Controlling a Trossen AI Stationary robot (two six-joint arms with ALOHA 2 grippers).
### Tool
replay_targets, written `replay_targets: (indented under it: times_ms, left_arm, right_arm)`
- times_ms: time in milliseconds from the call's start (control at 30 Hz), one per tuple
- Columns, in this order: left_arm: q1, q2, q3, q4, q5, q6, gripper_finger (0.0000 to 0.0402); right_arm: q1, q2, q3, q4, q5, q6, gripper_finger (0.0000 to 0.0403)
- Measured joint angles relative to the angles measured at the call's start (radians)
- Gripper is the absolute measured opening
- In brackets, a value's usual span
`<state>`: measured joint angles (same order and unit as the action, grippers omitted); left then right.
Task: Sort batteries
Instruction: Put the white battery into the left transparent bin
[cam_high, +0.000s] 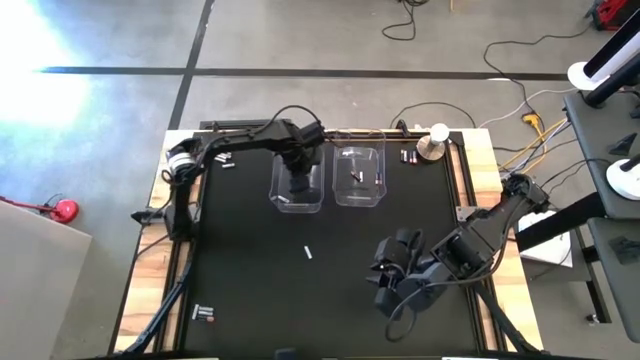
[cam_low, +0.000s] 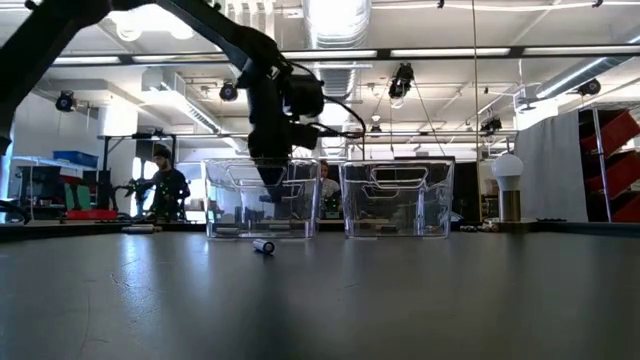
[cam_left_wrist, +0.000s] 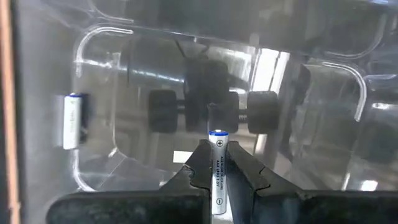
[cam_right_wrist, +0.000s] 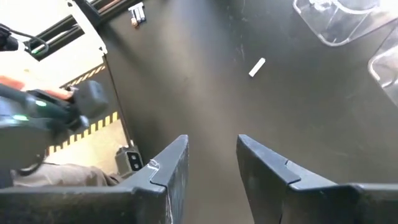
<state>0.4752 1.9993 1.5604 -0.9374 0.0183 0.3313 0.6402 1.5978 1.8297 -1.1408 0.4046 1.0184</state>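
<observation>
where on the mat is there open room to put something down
Open: the mat between the lone white battery and the lower-left batteries. Crowded: the top edge, with the two bins, and the lower right under the right tool.

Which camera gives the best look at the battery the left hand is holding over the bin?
The left wrist view: the white battery stands clamped between the left hand's fingers, plus mark readable, above the clear bin. In the high and low views the arm hides it. The right wrist view doesn't show it.
</observation>
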Motion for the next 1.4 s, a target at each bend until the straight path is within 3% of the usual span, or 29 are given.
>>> replay_targets:
  times_ms: [500,833,967,1133,1400]
  left_arm:
    - [0.002,0.111,-0.002,0.004,0.027,-0.027,0.0011]
    - [0.002,0.082,0.017,-0.023,0.008,-0.034,0.0095]
    - [-0.006,0.011,0.059,-0.082,0.057,-0.031,0.0121]
    - [-0.061,-0.146,0.070,-0.137,0.140,-0.079,0.0121]
    - [-0.301,-0.408,-0.041,-0.045,0.237,-0.036,0.0116]
  right_arm:
    - [0.063,0.000,0.000,0.002,0.017,0.131,0.0130]
    - [0.062,0.000,0.000,0.002,0.017,0.120,0.0136]
    - [0.062,0.000,0.000,0.002,0.017,0.089,0.0135]
    - [0.056,0.000,0.000,0.002,0.025,0.035,0.0124]
    - [0.050,0.007,0.000,0.046,0.261,-0.082,0.0108]
